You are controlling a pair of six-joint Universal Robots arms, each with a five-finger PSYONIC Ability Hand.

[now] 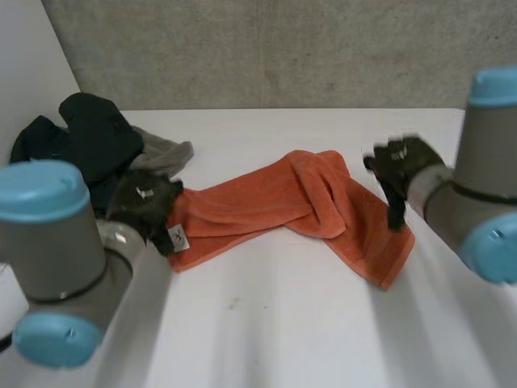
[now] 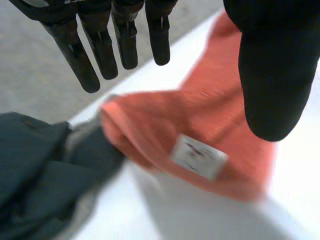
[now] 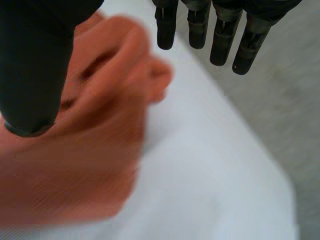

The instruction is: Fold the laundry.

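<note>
- Head view: an orange towel (image 1: 299, 202) is seen lying twisted and bunched across the middle of the white table (image 1: 283, 323). Its ends are spread towards the two hands. The left hand (image 1: 145, 206) is placed at the towel's left end, just by a white label (image 1: 178, 238). The right hand (image 1: 400, 166) is held over the right end. A pile of dark clothes (image 1: 89, 137) is heaped at the table's far left, just beside the left hand.
- Left wrist view: the left hand's fingers (image 2: 100, 45) are held straight and spread and the thumb (image 2: 272, 75) is set apart, so nothing is grasped. The labelled end of the towel (image 2: 210, 125) lies below the palm, with the label (image 2: 199, 156) turned up. The dark clothes (image 2: 40, 165) are touching that end.
- Right wrist view: the right hand's fingers (image 3: 220, 35) are likewise straight and released, over bare table (image 3: 215, 175). The thumb (image 3: 35, 65) is set over rumpled folds of the towel (image 3: 75, 165). Contact with the cloth cannot be told.
- Handling, as judged: the towel is taken to be light, soft and limp, with a nap that should not slip. No shape will be kept when it is lifted, so the twist must be shaken or pulled out first. A pinch at the labelled corner and another at a far corner would be best chosen, with care that the dark clothes are not caught up.
</note>
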